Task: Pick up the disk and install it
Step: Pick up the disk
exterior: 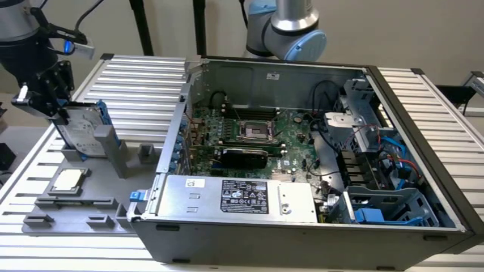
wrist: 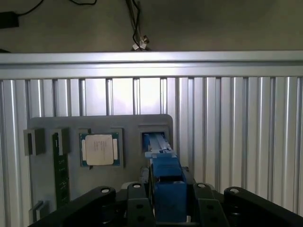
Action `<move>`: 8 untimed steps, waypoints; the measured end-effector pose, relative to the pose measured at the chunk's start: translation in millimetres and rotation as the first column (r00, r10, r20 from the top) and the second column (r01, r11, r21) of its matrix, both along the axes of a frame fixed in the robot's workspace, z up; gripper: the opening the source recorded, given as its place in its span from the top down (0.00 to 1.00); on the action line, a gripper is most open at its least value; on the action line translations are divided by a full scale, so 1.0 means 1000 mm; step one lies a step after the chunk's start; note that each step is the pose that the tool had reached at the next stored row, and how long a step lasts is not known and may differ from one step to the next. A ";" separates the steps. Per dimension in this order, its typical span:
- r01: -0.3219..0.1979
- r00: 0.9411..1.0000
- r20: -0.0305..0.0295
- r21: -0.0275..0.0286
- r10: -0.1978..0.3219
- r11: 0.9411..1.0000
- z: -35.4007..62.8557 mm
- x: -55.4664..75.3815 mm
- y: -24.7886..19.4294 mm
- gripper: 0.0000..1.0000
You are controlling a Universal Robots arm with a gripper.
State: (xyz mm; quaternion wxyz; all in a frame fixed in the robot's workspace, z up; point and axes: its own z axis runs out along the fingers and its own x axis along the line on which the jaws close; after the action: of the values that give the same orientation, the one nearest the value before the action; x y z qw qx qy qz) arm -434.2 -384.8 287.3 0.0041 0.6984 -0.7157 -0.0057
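The disk (exterior: 79, 135), silver-grey with a blue carrier edge, stands upright in a slot of the grey holder (exterior: 113, 150) at the exterior view's left. My gripper (exterior: 54, 107) hangs over its top edge. In the wrist view the blue carrier (wrist: 165, 168) runs between my black fingers (wrist: 141, 201). They press against both of its sides with no gap showing, so my gripper (wrist: 168, 189) is shut on the disk, which still sits in the holder.
The open computer case (exterior: 423, 141) lies to the exterior view's right, with a blue drive bay (exterior: 382, 211) and the silver power supply (exterior: 234, 195). A square chip (exterior: 67, 180) (wrist: 99, 149) and a green memory stick (wrist: 60, 170) rest on the grey fixture plate (exterior: 83, 209). A second arm (exterior: 291, 28) stands behind.
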 end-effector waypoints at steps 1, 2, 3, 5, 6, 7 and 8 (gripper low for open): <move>0.000 1.000 0.000 0.000 0.000 1.000 0.0000 0.000 -0.0002 0.62; 0.000 1.000 0.000 0.000 0.000 1.000 0.0001 0.000 -0.0006 0.64; 0.000 1.000 0.000 0.000 0.000 1.000 0.0000 0.000 -0.0010 0.64; 0.000 1.000 0.000 0.000 0.000 1.000 0.0000 0.000 -0.0025 0.67; 0.000 1.000 0.000 0.000 0.000 1.000 0.0000 0.000 -0.0035 0.67; 0.000 1.000 0.000 0.000 0.000 1.000 0.0000 0.000 -0.0046 0.67; 0.000 1.000 0.000 0.000 0.000 1.000 0.0000 0.000 -0.0057 0.67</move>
State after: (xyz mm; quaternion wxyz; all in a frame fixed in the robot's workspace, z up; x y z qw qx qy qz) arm -434.2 -390.5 287.3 0.0041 0.6983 -0.7158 -0.0057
